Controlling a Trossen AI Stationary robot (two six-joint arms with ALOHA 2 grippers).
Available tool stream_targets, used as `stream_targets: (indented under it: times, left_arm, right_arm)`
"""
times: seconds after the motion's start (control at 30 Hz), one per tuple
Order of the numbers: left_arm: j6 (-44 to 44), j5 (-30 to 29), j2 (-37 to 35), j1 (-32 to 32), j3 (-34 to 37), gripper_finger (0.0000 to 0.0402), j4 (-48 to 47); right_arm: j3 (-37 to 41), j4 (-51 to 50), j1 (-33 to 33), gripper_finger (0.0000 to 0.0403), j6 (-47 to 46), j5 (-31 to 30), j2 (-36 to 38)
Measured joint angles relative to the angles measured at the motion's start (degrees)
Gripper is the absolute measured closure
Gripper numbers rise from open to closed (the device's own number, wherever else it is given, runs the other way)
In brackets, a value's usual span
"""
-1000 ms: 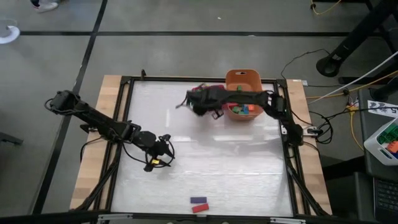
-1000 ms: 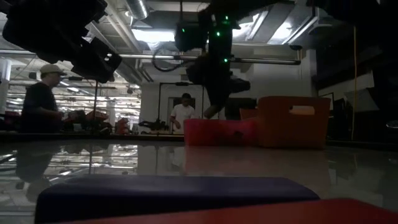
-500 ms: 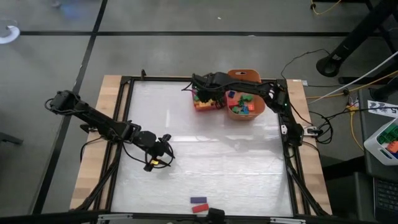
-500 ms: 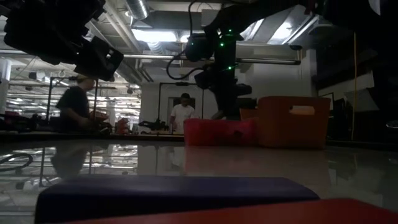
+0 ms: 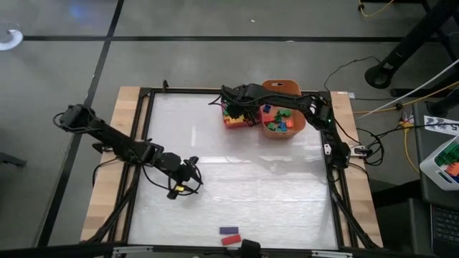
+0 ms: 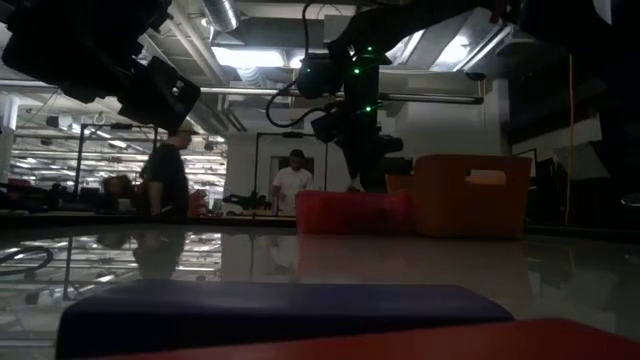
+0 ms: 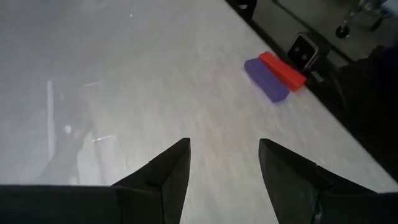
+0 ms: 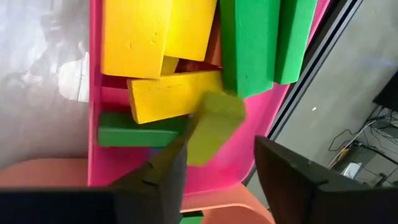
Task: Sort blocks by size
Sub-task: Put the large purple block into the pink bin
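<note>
The pink tray [image 5: 240, 118] at the table's far middle holds long yellow [image 8: 155, 37] and green [image 8: 249, 37] bars. My right gripper [image 8: 221, 146] is open above the tray's far part [image 5: 233, 106]. A blurred yellow-green block [image 8: 214, 124] shows just ahead of its fingers, over the tray; I cannot tell whether it touches them. The orange tub [image 5: 281, 118] to the tray's right holds small blocks. A purple bar [image 7: 266, 79] and a red bar [image 7: 283, 70] lie side by side at the near edge. My left gripper [image 7: 224, 146] is open and empty over the left middle [image 5: 188, 175].
The black frame [image 5: 147, 143] runs round the white table top. The low view camera [image 7: 303, 51] stands right behind the red bar at the near edge. People move in the room beyond the table [image 6: 170, 180].
My right gripper has swung from the tub's side to above the pink tray's far part and come down toward it, then kept almost still. A person in the room behind has walked toward the right.
</note>
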State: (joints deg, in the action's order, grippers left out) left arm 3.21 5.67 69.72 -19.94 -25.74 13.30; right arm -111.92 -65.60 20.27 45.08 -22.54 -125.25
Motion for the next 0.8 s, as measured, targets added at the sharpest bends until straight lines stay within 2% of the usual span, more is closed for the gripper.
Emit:
stream_targets:
  times: [0.2, 0.43, 0.53, 0.67, 0.8]
  left_arm:
    - [1.73, 0.04, 3.37, -2.45, 0.00, 0.0224, 8.24]
    - [3.89, -0.44, 9.35, -4.47, -0.09, 0.0224, 26.05]
    - [4.41, -2.04, 13.28, -5.51, -0.24, 0.0224, 32.30]
    - [4.54, -3.41, 20.03, -8.01, -3.15, 0.0224, 34.42]
    - [3.73, -4.63, 27.94, -10.94, -8.91, 0.0224, 34.36]
  right_arm:
    - [0.00, -1.62, -0.16, 0.0183, -0.06, -0.33, 0.00]
    - [-2.05, -11.34, -2.91, 0.0179, -4.47, -0.34, 0.49]
    - [-4.15, -12.56, -5.27, 0.0179, -5.42, -0.39, 0.72]
    - [-7.02, -12.24, -8.89, 0.0178, -5.88, -0.40, 0.74]
    - [-8.96, -12.30, -13.23, 0.0178, -6.17, -0.26, 0.79]
